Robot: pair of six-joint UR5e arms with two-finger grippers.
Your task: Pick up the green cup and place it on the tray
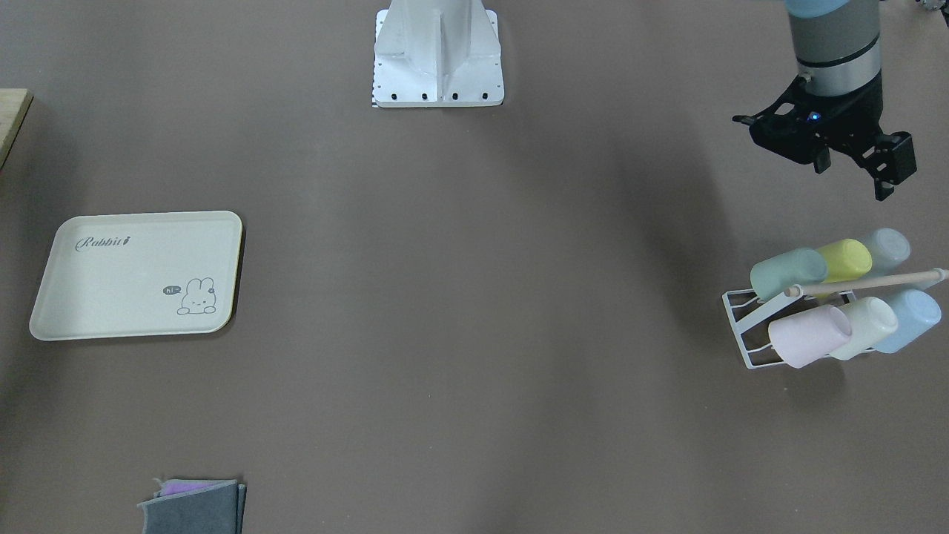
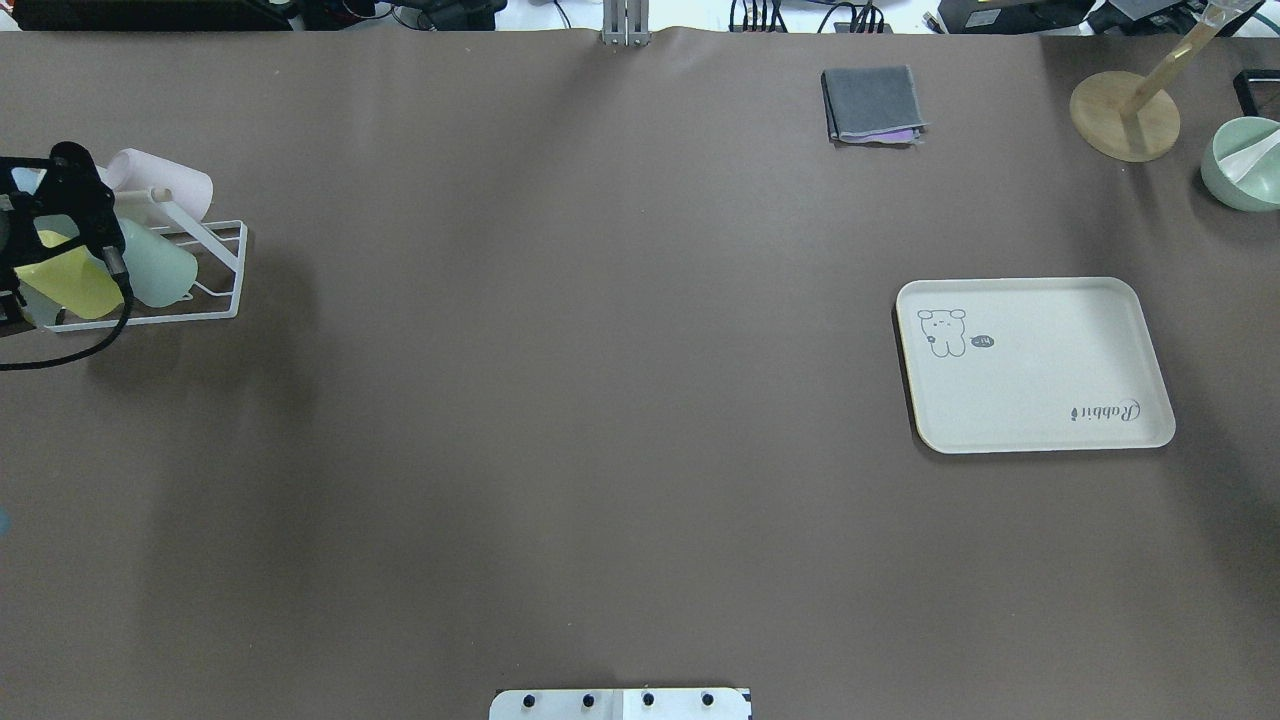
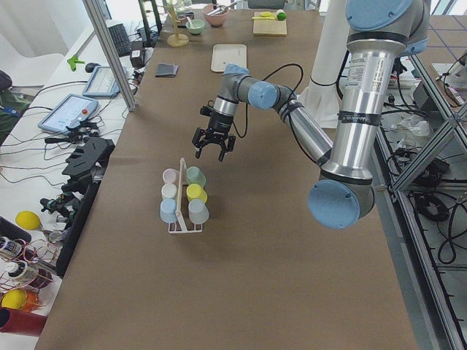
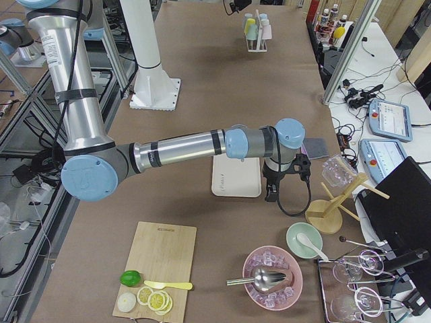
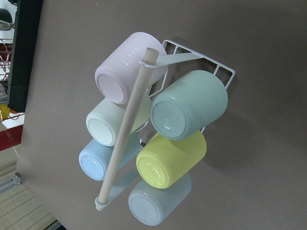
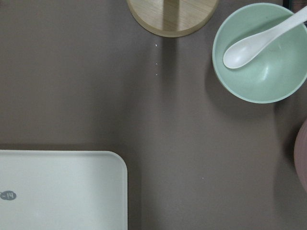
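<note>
The green cup (image 5: 189, 105) is lying tilted in the rack (image 5: 192, 56), its axis running 8-to-2 o'clock; the wrist view is showing its base. The left gripper (image 1: 852, 172) is hovering spread at 1 o'clock; the right gripper (image 4: 273, 194) is out of the front view.

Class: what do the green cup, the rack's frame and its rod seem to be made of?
The green cup looks like matte plastic: even colour, soft sheen. The frame is probably white-coated metal wire: thin bars. The rod looks like bare wood: pale tan.
</note>
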